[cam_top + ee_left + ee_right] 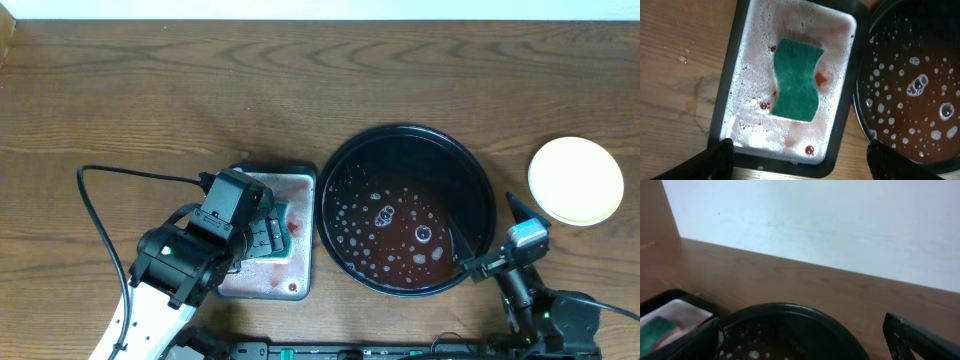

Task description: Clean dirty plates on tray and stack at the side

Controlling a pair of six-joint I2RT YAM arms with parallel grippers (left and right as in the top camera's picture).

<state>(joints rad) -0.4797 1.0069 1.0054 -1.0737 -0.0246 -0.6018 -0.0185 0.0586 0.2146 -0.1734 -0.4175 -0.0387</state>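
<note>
The plates (pixel 575 180) sit in a stack on the table at the far right, apart from both arms, a pale yellow one on top. The round black tray (pixel 405 128) in the middle holds only reddish sudsy water. No plate shows in it. My left gripper (pixel 266 236) hovers open over the small grey tray (pixel 290 170). In the left wrist view the left gripper (pixel 800 162) has its dark fingers spread wide with nothing between them. My right gripper (pixel 490 236) is open by the black tray's right rim. The right wrist view has the right gripper (pixel 805 345) empty, with the black tray's rim (pixel 790 308) between its fingers.
The small grey tray (pixel 726 70) holds pinkish foam, a few red droplets and a teal sponge (pixel 796 80) lying flat. It almost touches the black tray (pixel 858 107) to its right. A black cable (pixel 100 215) loops left of the left arm. A pale wall stands behind the table.
</note>
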